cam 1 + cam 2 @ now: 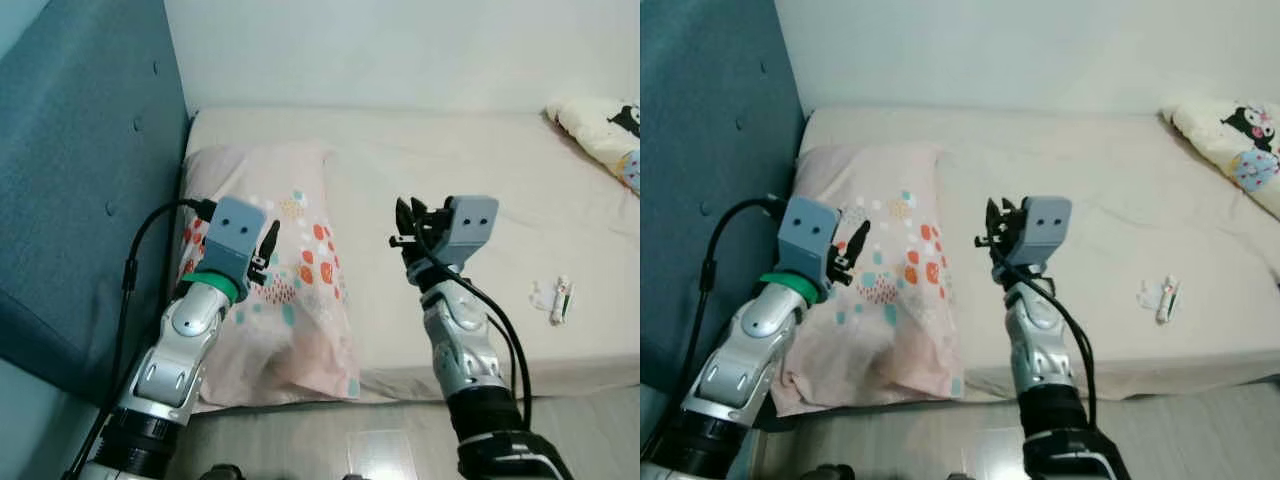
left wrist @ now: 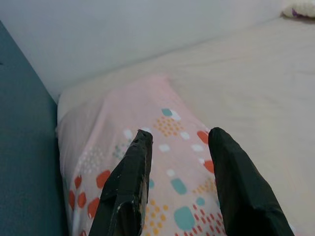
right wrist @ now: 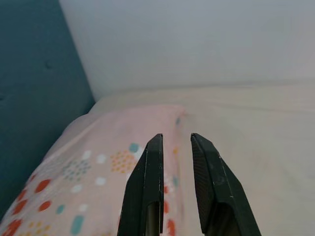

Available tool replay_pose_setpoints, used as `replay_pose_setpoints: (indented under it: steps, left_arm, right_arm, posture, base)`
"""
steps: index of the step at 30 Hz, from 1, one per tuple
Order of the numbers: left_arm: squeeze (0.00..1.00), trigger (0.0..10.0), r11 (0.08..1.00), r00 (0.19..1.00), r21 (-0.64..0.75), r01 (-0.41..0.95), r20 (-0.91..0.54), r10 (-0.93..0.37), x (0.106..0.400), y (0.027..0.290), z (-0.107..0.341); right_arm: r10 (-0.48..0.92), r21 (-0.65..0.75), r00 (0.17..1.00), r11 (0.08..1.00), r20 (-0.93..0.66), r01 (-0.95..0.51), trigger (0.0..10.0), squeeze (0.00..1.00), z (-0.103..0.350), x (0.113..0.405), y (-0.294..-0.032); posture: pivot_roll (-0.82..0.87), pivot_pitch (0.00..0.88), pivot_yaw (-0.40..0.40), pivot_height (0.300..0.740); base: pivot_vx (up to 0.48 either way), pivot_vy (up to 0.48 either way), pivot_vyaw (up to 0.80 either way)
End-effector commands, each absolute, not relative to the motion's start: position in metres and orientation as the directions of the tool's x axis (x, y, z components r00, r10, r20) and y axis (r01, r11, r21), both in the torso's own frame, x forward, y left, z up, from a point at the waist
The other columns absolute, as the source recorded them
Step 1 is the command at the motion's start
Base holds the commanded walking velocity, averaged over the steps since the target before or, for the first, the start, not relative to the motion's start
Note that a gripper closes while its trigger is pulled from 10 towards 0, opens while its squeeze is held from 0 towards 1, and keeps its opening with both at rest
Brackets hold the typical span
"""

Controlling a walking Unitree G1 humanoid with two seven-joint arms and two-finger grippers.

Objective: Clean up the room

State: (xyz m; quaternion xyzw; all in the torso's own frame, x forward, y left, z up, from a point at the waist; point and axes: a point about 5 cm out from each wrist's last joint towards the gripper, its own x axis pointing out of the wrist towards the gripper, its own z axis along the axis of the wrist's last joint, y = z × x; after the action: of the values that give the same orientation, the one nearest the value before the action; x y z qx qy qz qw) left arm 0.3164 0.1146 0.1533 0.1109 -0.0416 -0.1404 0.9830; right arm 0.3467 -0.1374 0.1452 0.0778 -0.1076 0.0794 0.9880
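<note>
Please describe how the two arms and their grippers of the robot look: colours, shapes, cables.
Both arms are silver metal with rounded joints and black lower sections. Each wrist carries a grey-blue box housing with two small dark dots. The left gripper and right gripper have long black tapered jaws. A green ring circles the left wrist. A black cable loops along each arm.

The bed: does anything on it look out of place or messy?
Yes. A few small white items lie loose on the bare mattress near its front edge, right of the right gripper. The patterned pillow overhangs that edge slightly, and a bunched printed blanket sits at the far right.
</note>
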Motion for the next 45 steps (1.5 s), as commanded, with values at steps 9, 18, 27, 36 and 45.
replay_pose_setpoints:
  steps: [9,18,27,36,45]
  left_arm:
    - [0.00,10.0,0.932,0.952,0.223,0.285,0.049,-0.303,0.3094,0.1120,0.1431]
    - [0.00,10.0,0.931,0.950,0.220,0.291,0.047,-0.308,0.3102,0.1115,0.1429]
    - [0.00,10.0,0.933,0.952,0.219,0.285,0.047,-0.302,0.3113,0.1129,0.1428]
    - [0.00,10.0,0.933,0.953,0.221,0.284,0.043,-0.300,0.3122,0.1142,0.1426]
    - [0.00,10.0,0.931,0.950,0.215,0.295,0.038,-0.310,0.3138,0.1114,0.1416]
  right_arm:
    - [0.164,0.147,0.966,0.970,0.201,-0.195,10.0,0.00,0.1350,0.3430,-0.1313]
    - [0.154,0.150,0.968,0.971,0.199,-0.185,10.0,0.00,0.1325,0.3426,-0.1325]
    - [0.153,0.156,0.966,0.970,0.206,-0.187,10.0,0.00,0.1338,0.3428,-0.1318]
    - [0.151,0.165,0.966,0.968,0.210,-0.187,10.0,0.00,0.1334,0.3426,-0.1309]
    - [0.139,0.165,0.967,0.971,0.212,-0.176,10.0,0.00,0.1332,0.3420,-0.1337]
  posture:
    - [0.07,0.020,-0.011,0.740]
    - [0.07,0.020,-0.006,0.740]
    - [0.07,0.023,0.000,0.740]
    - [0.07,0.023,0.007,0.740]
    - [0.06,0.028,0.017,0.740]
  base:
    - [0.000,-0.287,0.00]
    - [0.000,-0.480,0.00]
    - [0.000,-0.480,0.00]
    - [0.000,-0.480,0.00]
    - [0.000,-0.480,0.00]
